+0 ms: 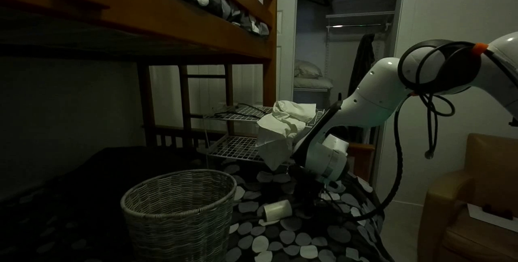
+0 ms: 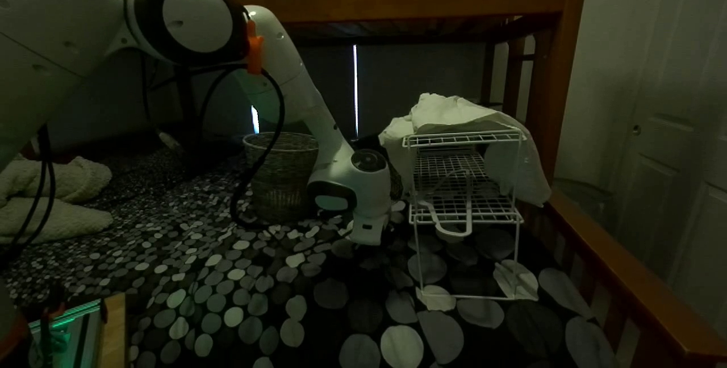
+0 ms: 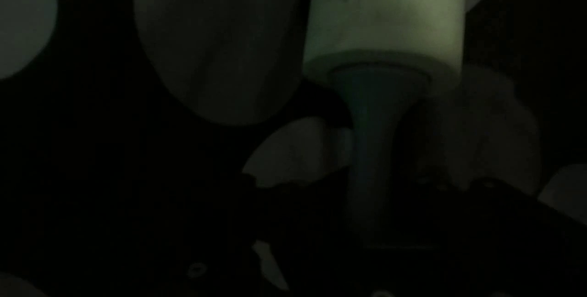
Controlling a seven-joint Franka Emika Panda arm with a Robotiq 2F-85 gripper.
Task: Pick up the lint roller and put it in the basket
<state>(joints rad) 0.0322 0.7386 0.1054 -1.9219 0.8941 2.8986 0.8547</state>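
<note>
At far left in an exterior view I have the basket [image 1: 182, 235], standing mouth up, where the job ends. Next along, set farther back, is the wire rack [image 1: 234, 148] draped with a white cloth [image 1: 277, 136], near enough to my wrist [image 1: 327, 161] that I'd keep clear of it. In front of the rack, right of the basket and apart from it, the lint roller [image 1: 278, 210] lies on the tabletop [image 1: 303, 239], here a bed with a spotted cover; its white roll faces the basket and its handle [image 3: 373, 141] points back toward my arm [image 1: 372, 96]. The tool [image 1: 306, 198] comes next, down low at that handle end. In the wrist view the handle runs in among the dark fingers [image 3: 302, 214], but it's too murky for me to tell whether they're clamped on it or only straddling it. So I take this as the grasp step, with the lift yet to come. Next I'd make sure of the squeeze, raise the roller straight up until it would clear the rim [image 1: 174, 215], then carry it left over the opening and let go there.
</note>
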